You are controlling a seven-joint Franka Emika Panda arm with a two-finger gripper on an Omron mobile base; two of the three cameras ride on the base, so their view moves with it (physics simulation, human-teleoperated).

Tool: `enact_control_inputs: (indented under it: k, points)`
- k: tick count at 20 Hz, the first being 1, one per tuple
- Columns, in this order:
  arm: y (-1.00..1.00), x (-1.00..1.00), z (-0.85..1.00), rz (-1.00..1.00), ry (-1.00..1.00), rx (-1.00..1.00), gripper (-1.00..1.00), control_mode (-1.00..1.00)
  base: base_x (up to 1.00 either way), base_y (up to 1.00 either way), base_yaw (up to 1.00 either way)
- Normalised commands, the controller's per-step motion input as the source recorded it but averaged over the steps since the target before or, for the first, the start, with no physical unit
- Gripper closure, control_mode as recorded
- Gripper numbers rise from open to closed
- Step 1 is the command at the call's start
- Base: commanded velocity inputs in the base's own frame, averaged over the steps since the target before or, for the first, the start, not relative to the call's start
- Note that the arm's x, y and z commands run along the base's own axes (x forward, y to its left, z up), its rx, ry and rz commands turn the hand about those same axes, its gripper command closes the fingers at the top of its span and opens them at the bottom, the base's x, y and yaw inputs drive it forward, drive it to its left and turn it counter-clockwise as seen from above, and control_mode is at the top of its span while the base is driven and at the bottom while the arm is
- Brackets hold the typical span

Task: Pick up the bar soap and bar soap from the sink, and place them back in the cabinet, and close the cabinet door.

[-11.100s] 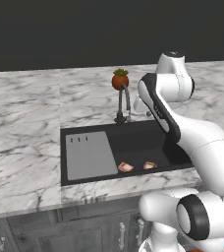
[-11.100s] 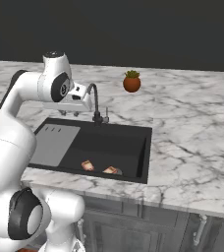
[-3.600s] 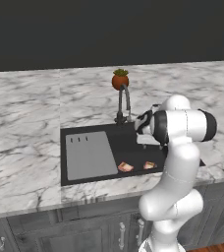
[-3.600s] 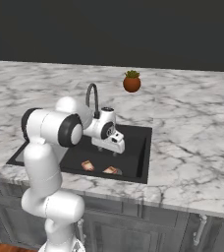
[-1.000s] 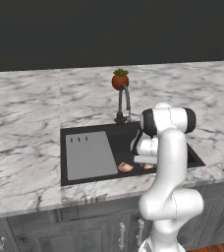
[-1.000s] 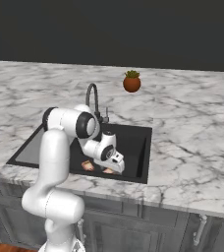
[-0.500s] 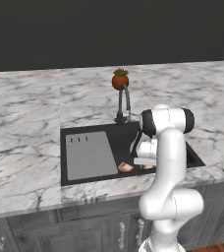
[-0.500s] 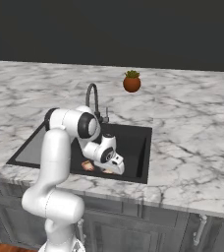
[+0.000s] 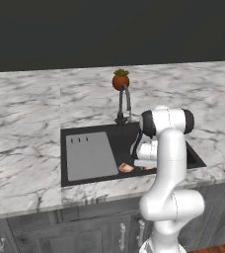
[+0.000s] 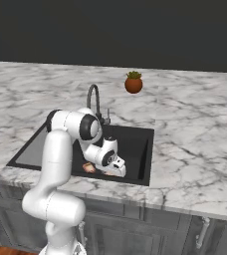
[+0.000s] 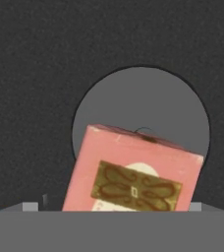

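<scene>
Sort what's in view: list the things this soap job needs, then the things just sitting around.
For the job:
- bar soap under the gripper
- second bar soap
- sink

Just sitting around:
- potted plant
- faucet
- drainboard

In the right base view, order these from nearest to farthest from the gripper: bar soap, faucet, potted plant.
From the gripper:
1. bar soap, beside it on the sink floor.
2. faucet, behind the basin.
3. potted plant, far back on the counter.
</scene>
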Motion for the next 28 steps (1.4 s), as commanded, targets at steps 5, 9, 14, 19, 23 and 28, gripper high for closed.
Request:
enact_control_inputs:
  k: [5, 9, 14, 19, 23, 28]
  points:
    - [0.0, 0.0, 0.0, 0.0, 0.0, 0.0, -1.0, -1.0, 0.0, 0.0, 0.0]
    - [0.0, 0.0, 0.0, 0.0, 0.0, 0.0, -1.0, -1.0, 0.0, 0.0, 0.0]
    - [-0.01, 0.0, 0.0, 0.0, 0.0, 0.0, 1.0, -1.0, 0.0, 0.0, 0.0]
    - [0.0, 0.0, 0.0, 0.0, 0.0, 0.0, 1.0, -1.0, 0.0, 0.0, 0.0]
    - [0.0, 0.0, 0.0, 0.0, 0.0, 0.0, 1.0, -1.0, 0.0, 0.0, 0.0]
    - [0.0, 0.0, 0.0, 0.0, 0.0, 0.0, 1.0, -1.0, 0.0, 0.0, 0.0]
